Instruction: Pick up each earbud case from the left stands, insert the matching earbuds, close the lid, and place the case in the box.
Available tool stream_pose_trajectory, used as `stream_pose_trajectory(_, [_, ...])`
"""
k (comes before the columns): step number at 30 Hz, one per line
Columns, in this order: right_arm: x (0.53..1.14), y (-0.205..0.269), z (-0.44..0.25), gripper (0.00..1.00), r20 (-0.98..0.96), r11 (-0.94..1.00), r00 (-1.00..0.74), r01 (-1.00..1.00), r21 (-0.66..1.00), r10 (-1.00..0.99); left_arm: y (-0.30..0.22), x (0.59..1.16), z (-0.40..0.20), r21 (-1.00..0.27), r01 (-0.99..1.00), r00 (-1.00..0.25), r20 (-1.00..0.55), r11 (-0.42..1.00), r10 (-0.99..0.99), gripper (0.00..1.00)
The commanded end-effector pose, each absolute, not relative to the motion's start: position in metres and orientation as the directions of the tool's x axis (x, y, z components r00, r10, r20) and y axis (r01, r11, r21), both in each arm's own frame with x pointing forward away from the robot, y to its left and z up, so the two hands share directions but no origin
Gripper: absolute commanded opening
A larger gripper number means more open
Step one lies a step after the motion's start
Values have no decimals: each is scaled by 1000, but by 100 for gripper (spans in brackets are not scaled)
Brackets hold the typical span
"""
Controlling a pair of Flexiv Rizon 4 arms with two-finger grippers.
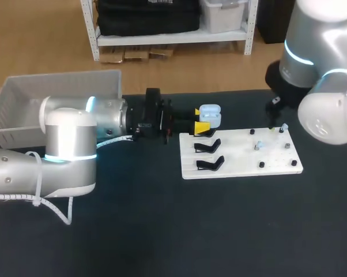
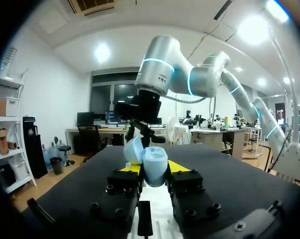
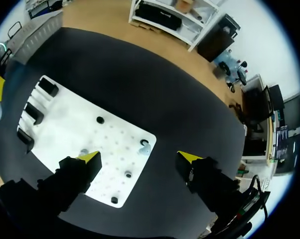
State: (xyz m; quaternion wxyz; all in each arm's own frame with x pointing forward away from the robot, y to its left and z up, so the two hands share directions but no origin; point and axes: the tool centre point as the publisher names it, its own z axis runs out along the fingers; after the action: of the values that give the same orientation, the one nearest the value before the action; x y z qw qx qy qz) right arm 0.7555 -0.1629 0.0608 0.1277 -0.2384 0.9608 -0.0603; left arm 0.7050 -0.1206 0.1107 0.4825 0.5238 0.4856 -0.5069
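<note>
Earbud case (image 2: 155, 162), lid open, pinched in left claw (image 2: 154, 168) — flanks hidden, right claw (image 3: 140, 157) spread wide

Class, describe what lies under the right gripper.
Under the open right gripper lies the white board with black pegs and a small pale earbud. One finger covers part of the board, so that patch is unseen.

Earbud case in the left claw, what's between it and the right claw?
Head view: only bare black table lies between the earbud case and the right claw; the white board sits just nearer the camera.
</note>
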Motion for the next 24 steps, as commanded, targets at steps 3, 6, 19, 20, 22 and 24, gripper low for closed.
stream_pose_trajectory(3, [764,-166,48,74,-197,884,-863,-439,-164,-465,-121,705,109,17,998,18,-1000,-61,14,0])
stream_pose_trajectory(6, [763,-167,45,66,-193,885,-866,-436,-161,-462,-121,705,109,17,998,18,-1000,-61,14,0])
stream_pose_trajectory(19, [761,-172,37,49,-192,897,-878,-418,-144,-439,-121,705,109,17,998,18,-1000,-61,14,0])
stream_pose_trajectory(20, [761,-173,36,49,-192,898,-878,-416,-146,-438,-121,705,109,17,998,18,-1000,-61,14,0])
stream_pose_trajectory(22, [762,-173,36,48,-194,899,-879,-412,-149,-435,-121,705,109,17,998,18,-1000,-61,14,0])
stream_pose_trajectory(24, [763,-174,34,47,-196,900,-880,-409,-151,-433,-121,705,109,17,998,18,-1000,-61,14,0])
